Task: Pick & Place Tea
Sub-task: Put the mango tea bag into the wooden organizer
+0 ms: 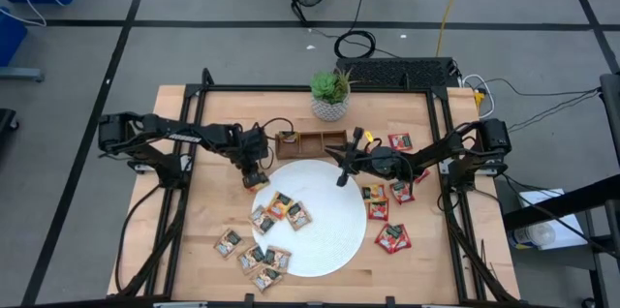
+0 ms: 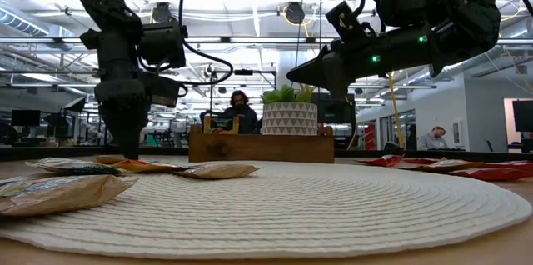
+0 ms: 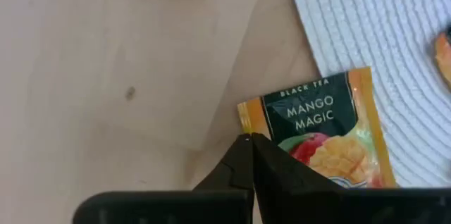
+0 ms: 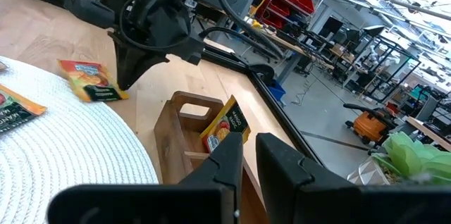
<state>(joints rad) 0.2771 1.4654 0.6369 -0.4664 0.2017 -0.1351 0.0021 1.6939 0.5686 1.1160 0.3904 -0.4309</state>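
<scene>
One wooden table (image 1: 208, 213) is carrying everything, and two dark arms are reaching in over it from opposite sides. One large white round plate (image 1: 334, 240) is lying at the middle of the table. Behind it, one brown wooden three-compartment tray (image 1: 325, 140) is standing, with one potted succulent (image 1: 330, 95) behind that. The left gripper (image 1: 256, 174) is pressing down at the plate's left rim. Its fingers (image 3: 232, 171) are meeting tip to tip, pinching the edge of one orange Mango Magic sachet (image 3: 317, 136). That sachet is lying flat, partly on the bare wood and partly on the plate's edge. The right gripper (image 1: 342, 174) is hovering above the plate's back rim, just in front of the tray; I cannot tell whether it is open or closed. Six tan sachets and one more orange one are showing: three are sitting on the plate's left part (image 1: 281, 205), and four are clustering at its front-left edge (image 1: 252, 256). Five red sachets (image 1: 392, 238) are lying on the wood to the right of the plate, and a sixth red one (image 1: 421, 175) is peeking out by the right arm. One further sachet (image 4: 225, 127) is standing tilted inside the tray's left compartment.
</scene>
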